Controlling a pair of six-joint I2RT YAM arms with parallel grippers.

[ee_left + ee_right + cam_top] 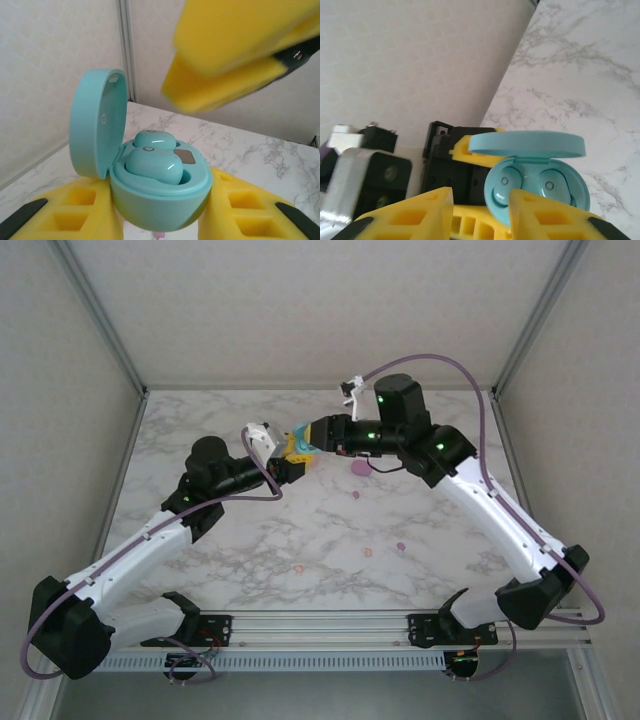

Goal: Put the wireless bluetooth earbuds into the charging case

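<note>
Marble tabletop [250, 530] carries two arms. Left claw [160, 216] clamps the one teal charging case [165, 200], lid open, raised over the far middle. Right claw [481, 200], slightly parted and empty, hovers just beside it. A nudge from it could unseat the two teal earbuds [152, 165]. A few small pink discs [367, 552] lie nearer.

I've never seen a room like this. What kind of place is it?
Probably a robot test booth, not a home: the left arm and right arm bolted to a metal rail, a marble-look table, and plain walls closing it in.
</note>
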